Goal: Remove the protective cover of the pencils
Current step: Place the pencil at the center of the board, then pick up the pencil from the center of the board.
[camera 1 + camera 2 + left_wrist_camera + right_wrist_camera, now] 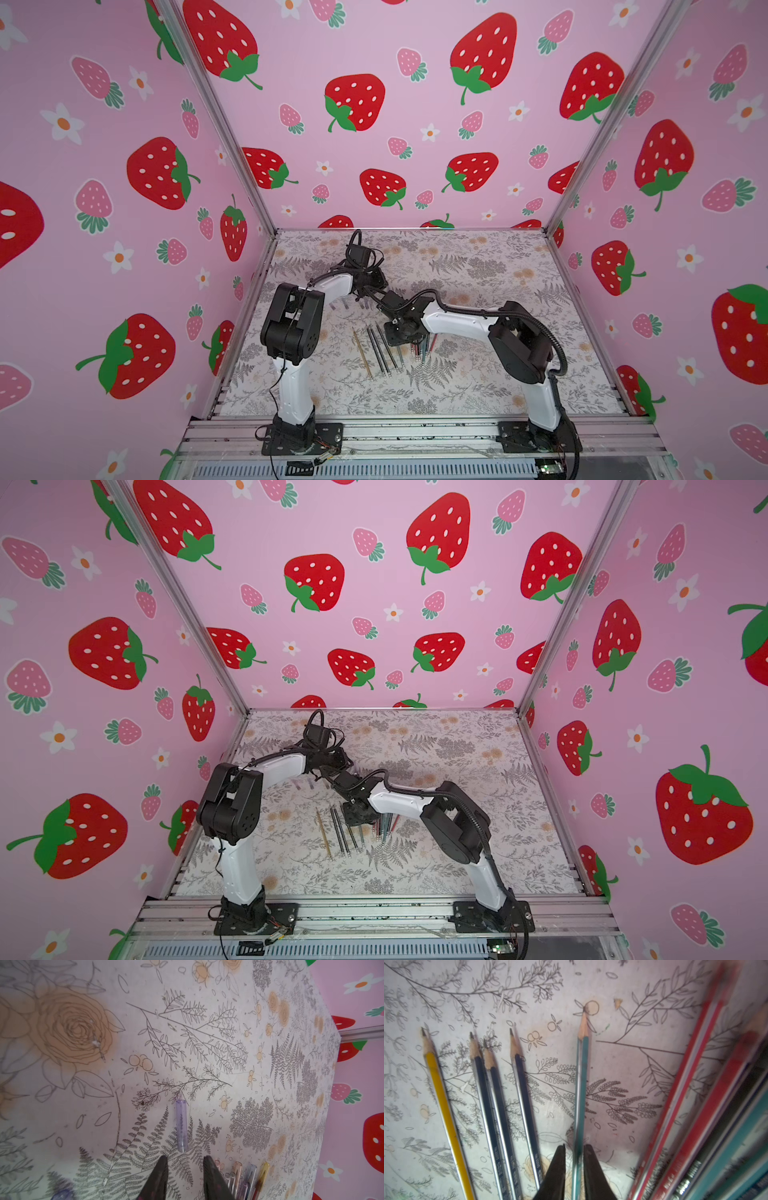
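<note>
Left tool (185,1157) stood narrowly open behind the loose cap (181,1125) mid-frame; right tool (575,1146) loosely straddled the bared teal pencil (581,1084), likely parking it.

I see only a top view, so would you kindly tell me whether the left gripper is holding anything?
Observer: No, the left wrist view shows the left gripper open and empty.
Operator: Where is the nearest cap?
Observer: A clear purple cap lies on the table just ahead of that gripper.
Operator: And the right gripper?
Observer: In the right wrist view the right gripper stands open around a teal pencil with a bare tip.
</note>
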Available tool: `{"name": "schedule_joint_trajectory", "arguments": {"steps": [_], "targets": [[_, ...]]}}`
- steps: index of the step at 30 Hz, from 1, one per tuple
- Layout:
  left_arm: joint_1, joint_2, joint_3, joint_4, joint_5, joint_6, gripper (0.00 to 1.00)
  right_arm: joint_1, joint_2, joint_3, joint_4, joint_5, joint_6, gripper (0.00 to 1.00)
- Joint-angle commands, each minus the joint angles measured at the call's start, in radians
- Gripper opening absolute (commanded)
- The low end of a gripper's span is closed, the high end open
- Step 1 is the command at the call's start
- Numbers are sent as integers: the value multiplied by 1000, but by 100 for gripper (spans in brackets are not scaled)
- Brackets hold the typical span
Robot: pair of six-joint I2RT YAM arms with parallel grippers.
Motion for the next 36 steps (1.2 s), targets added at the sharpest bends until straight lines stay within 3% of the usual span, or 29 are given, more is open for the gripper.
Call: {"name": "schedule_joint_trajectory", "arguments": {"steps": [1, 14, 19, 36], "targets": [[-13, 20, 54, -49, -24, 21, 33, 6, -19, 2, 15, 7, -4, 28], [-38, 126, 186, -163, -100, 50, 31, -12, -171, -110, 43, 105, 5, 32], [-50, 147, 222, -216, -172, 59, 28, -26, -190, -135, 50, 104, 8, 31], [-92, 219, 333, -326, -257, 100, 26, -37, -209, -163, 60, 107, 12, 31]]}}
